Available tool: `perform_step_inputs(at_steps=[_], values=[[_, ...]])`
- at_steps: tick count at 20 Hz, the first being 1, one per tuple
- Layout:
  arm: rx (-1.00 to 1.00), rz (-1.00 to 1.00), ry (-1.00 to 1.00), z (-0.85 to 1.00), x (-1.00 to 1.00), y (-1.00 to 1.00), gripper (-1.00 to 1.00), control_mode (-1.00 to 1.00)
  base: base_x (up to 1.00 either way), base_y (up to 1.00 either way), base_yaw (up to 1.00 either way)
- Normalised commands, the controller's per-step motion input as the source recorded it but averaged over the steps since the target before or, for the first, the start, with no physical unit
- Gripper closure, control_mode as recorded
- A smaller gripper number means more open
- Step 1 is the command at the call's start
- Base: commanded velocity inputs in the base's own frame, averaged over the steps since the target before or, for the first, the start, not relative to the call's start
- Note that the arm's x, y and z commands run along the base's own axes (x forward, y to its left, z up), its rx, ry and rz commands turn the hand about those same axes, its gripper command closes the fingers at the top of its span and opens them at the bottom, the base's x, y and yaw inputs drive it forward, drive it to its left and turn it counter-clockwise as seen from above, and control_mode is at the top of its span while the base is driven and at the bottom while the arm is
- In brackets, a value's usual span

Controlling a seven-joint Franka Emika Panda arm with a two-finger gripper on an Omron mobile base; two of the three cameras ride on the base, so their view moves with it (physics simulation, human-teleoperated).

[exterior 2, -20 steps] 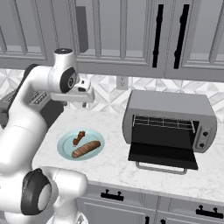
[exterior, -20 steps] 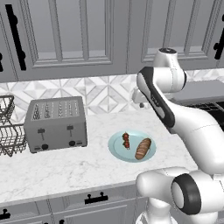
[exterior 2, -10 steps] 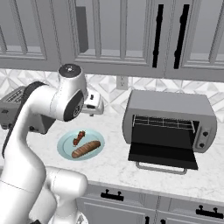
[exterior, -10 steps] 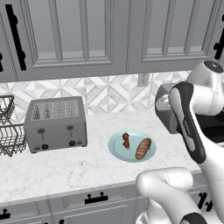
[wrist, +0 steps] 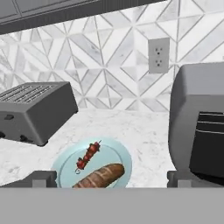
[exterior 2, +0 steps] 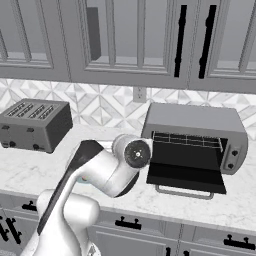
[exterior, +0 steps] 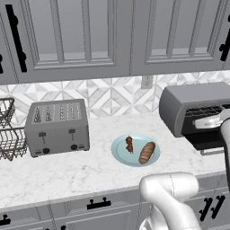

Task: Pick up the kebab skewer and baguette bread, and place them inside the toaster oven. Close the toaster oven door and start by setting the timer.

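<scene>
Wide-open, empty two-finger gripper [wrist: 112, 181] hovering just short of the teal plate [wrist: 65, 162]. Thin red-and-brown kebab skewer [wrist: 88, 155] dead ahead, long axis slanting away; golden-brown oblong baguette bread [wrist: 101, 176] nearer.

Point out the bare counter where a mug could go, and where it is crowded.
Bare marble lies between the slot toaster and the teal plate, and along the front edge below both. The plate is full: skewer and bread. Right of it the toaster oven stands with its door dropped open over the counter. A wire rack crowds the far left.
</scene>
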Motion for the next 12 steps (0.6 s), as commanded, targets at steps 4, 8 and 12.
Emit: perform_step_inputs(at_steps=[4,8,12], values=[[0.09,0.05,-0.25,0.0,0.0,-0.84,-1.0,-1.0,0.0,0.0,0.0],[0.0,0.0,-0.12,-0.14,0.06,-0.84,-1.0,-1.0,0.0,0.0,0.0],[0.0,0.0,-0.08,-0.01,0.36,-0.82,-1.0,-1.0,0.0,0.0,0.0]])
